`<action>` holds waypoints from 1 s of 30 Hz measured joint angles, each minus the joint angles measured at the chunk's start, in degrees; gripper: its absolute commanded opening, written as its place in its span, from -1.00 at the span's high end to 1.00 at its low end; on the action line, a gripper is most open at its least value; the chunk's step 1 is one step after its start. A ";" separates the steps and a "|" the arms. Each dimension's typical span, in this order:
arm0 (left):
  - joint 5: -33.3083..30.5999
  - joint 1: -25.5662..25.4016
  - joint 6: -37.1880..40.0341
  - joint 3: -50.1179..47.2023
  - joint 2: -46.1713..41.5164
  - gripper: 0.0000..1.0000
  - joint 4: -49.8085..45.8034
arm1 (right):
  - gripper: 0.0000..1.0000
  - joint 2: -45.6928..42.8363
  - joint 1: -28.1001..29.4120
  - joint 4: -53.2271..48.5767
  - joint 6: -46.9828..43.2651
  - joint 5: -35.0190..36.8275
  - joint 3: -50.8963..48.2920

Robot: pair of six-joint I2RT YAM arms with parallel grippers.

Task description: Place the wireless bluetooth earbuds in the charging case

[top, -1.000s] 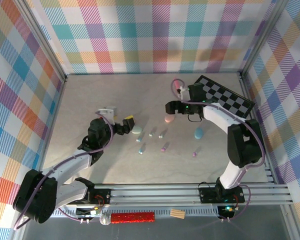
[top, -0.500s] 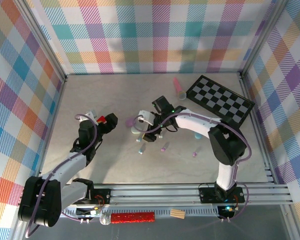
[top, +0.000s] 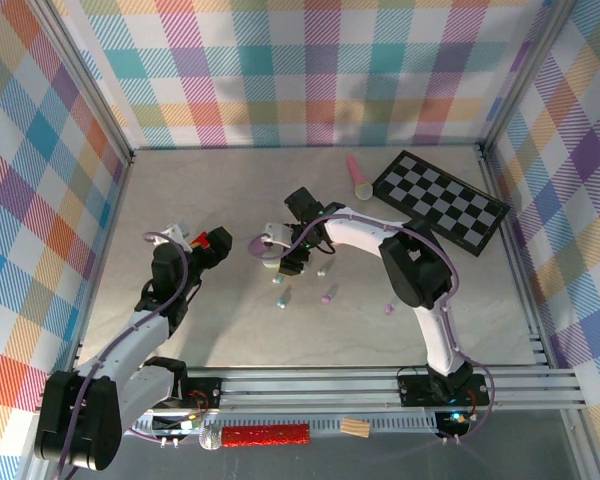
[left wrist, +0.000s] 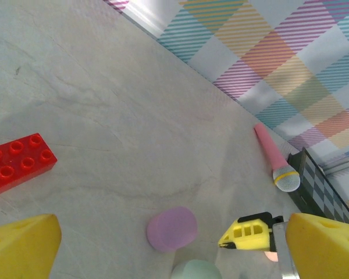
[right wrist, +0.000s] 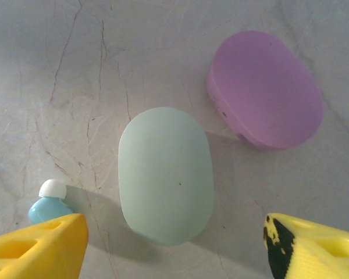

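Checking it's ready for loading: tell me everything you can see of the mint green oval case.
The mint case is a smooth, matte-looking plastic oval that looks closed, lying flat on the grey table. No seam shows from above. It sits apart from the purple case and a blue earbud. The right gripper hangs open around its near end, not touching.

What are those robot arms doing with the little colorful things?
The right claw hovers open over the mint case, not gripping it. A purple case lies beside it, and a blue earbud sits by one finger. The left claw hangs open near a red brick. Other earbuds lie loose on the table.
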 measured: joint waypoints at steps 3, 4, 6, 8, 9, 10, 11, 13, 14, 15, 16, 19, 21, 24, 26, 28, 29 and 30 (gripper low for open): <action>-0.28 0.92 -0.07 -0.72 -1.18 -0.95 -0.87 | -0.53 1.95 0.63 -1.73 -0.70 0.94 2.75; -0.42 1.36 -0.17 -1.01 -1.51 -0.96 -1.03 | -0.51 2.49 0.81 -2.12 -0.85 1.25 3.43; -0.48 2.49 -0.26 -1.38 -2.29 -0.96 -1.70 | -0.45 3.65 1.36 -3.32 -1.22 2.10 4.98; -0.46 3.06 -0.26 -1.42 -2.71 -0.95 -2.21 | -0.42 4.63 1.79 -4.20 -1.57 2.80 6.19; -0.44 3.19 -0.26 -1.42 -2.91 -0.96 -2.25 | -0.36 5.14 1.95 -4.68 -1.77 3.19 6.69; -0.44 3.21 -0.26 -1.42 -3.10 -0.96 -2.32 | -0.33 5.53 2.12 -5.05 -1.99 3.43 7.06; -0.44 3.21 -0.26 -1.42 -3.32 -0.96 -2.45 | -0.29 5.90 2.21 -5.38 -2.12 3.72 7.34; -0.44 3.26 -0.26 -1.53 -3.74 -0.96 -2.49 | -0.19 6.36 2.21 -6.34 -2.32 3.76 8.04; -0.44 3.28 -0.26 -1.66 -3.96 -0.96 -2.51 | -0.14 6.36 2.21 -6.56 -2.34 3.96 8.31; -0.44 3.37 -0.26 -1.77 -4.13 -0.97 -2.54 | -0.08 6.38 2.21 -6.73 -2.40 4.17 8.50; -0.44 3.39 -0.24 -1.84 -4.20 -0.97 -2.64 | -0.03 6.38 2.21 -6.82 -2.43 4.33 8.55; -0.44 3.58 -0.24 -1.90 -4.20 -0.97 -3.10 | 0.14 6.38 2.21 -7.26 -2.49 4.66 8.59; -0.37 3.61 -0.22 -1.92 -4.22 -0.98 -3.48 | 0.20 6.38 2.21 -7.52 -2.49 4.63 8.63; -0.33 3.61 -0.17 -1.99 -4.31 -1.00 -3.63 | 0.23 6.38 2.21 -7.63 -2.56 4.63 8.70; -0.15 3.61 0.24 -1.99 -4.39 -0.99 -3.74 | 0.25 6.38 2.21 -7.63 -2.54 4.63 8.70; 0.02 3.63 1.14 -1.99 -4.61 -0.99 -3.80 | 0.26 6.08 2.21 -7.13 -2.51 4.59 8.20; 0.07 3.63 1.57 -1.99 -4.74 -0.99 -3.96 | 0.26 5.62 2.21 -6.71 -2.45 4.59 7.41; 0.04 3.63 2.08 -1.99 -4.90 -0.99 -4.11 | 0.26 5.09 2.21 -6.62 -2.34 4.59 6.69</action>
